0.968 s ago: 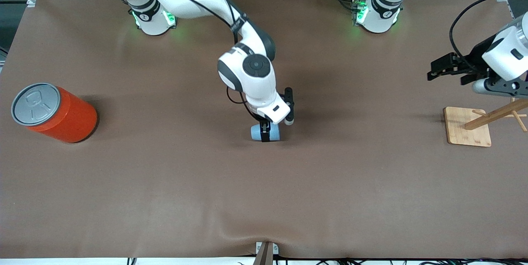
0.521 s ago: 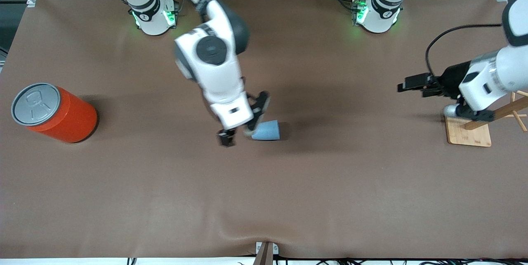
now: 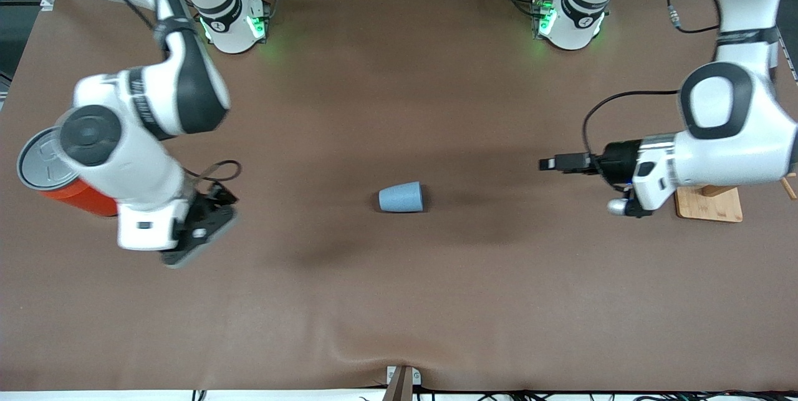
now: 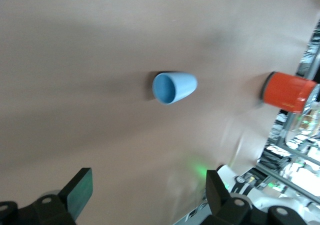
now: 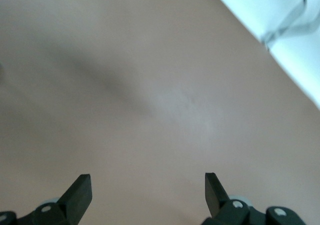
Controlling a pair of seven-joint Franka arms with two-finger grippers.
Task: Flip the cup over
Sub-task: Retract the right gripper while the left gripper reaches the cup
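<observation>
Two arms in attendance, neither in contact with the cup (image 3: pixel 401 197).

Front view — cup lying on its side on the table (image 3: pixel 399 301), roughly mid-table, narrow base pointing toward the right arm's end, mouth toward the left arm's end. Not upright, so the flip judged incomplete; grasp, rotation and set-down all outstanding. Right gripper (image 3: pixel 198 236) well apart from the cup, over bare table toward the right arm's end, just beside the orange can (image 3: pixel 59 178); arm partly covering that can. Finger spread not legible here. Left gripper (image 3: pixel 552 164) well apart from the cup toward the left arm's end, close to the wooden stand (image 3: pixel 707 204), pointing at the cup. No readable brand or text; only an embossed pull-tab outline on the can's grey lid.

Left wrist view — cup (image 4: pixel 173 87) seen mouth-on, darker blue inside, resting on its side; orange can (image 4: pixel 289 91) farther off past it. Left gripper (image 4: pixel 147 197) with fingers spread wide, nothing between them. Judged the likelier arm for the next approach — a judgement only. No writing visible.

Right wrist view — right gripper (image 5: pixel 147 195) with fingers spread wide, empty, over plain brown table; cup not visible. No labels or writing.
</observation>
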